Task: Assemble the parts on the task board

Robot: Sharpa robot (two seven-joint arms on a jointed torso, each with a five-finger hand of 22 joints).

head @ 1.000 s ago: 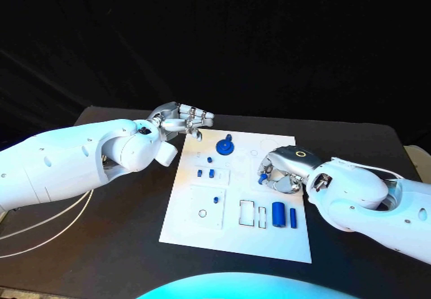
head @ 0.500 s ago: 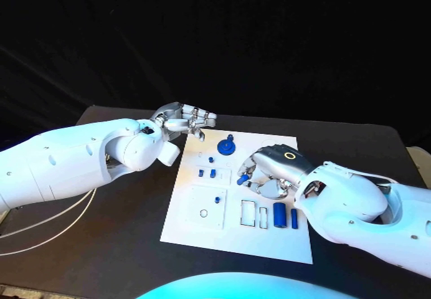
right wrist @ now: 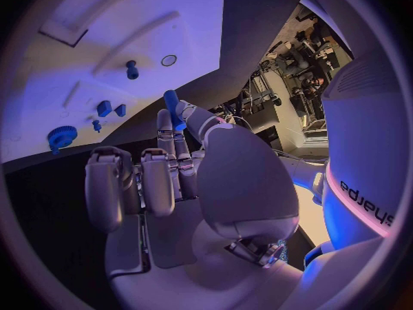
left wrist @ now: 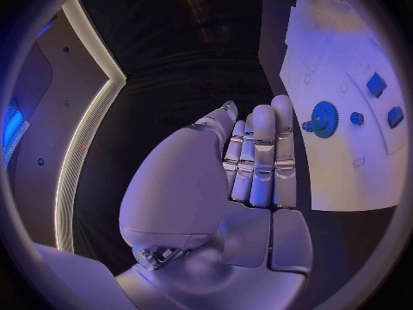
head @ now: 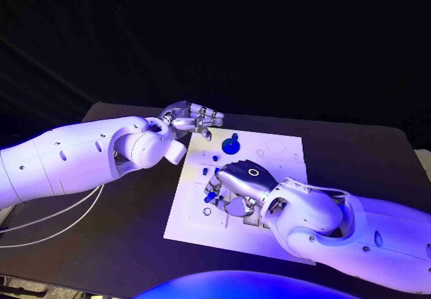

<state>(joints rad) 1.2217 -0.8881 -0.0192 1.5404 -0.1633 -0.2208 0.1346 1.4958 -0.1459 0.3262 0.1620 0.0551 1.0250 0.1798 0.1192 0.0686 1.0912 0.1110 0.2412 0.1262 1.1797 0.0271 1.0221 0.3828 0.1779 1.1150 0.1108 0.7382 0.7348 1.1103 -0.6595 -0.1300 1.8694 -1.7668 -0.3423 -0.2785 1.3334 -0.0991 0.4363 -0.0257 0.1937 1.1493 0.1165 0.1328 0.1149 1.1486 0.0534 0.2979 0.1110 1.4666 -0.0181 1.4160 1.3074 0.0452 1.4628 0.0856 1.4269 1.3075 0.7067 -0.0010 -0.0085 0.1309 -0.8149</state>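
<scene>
I am holding a small blue peg pinched in my right hand, which is hovering low over the middle of the task board, near the standing peg and the ring hole. My left hand is waiting at the board's far left corner, its fingers together and holding nothing. The blue gear and two small square blocks are sitting in place, so I judge the assembly partly done, with this peg not yet seated and what is under my arm hidden.
</scene>
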